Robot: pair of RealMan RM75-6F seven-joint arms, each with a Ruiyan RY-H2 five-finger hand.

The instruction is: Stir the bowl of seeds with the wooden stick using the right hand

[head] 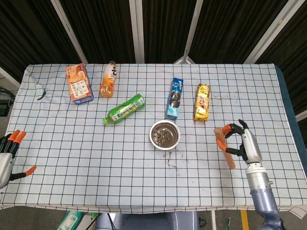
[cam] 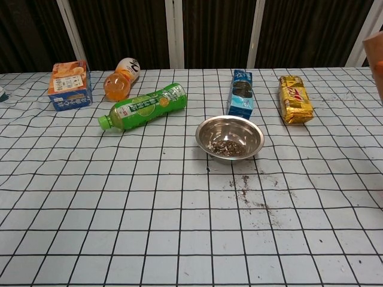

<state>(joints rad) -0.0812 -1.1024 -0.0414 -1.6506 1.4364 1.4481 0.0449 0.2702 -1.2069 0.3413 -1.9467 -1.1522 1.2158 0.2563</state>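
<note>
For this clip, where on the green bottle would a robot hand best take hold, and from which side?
Grip the green bottle around its labelled mid-body, coming from above with fingers across its width. It lies on its side, diagonal, with free table on both long sides; the cap end looks too narrow.

The checked tablecloth (head: pixel 72 163) carries 5 snack items, all in the far half. At the far left stands an orange carton (head: pixel 79 84), with an orange drink bottle (head: pixel 108 79) lying just beside it. A green bottle (head: pixel 124 109) lies on its side nearer the middle. Further right lie a blue biscuit pack (head: pixel 175 98) and a gold packet (head: pixel 202 102) — side by side, apart.
</note>
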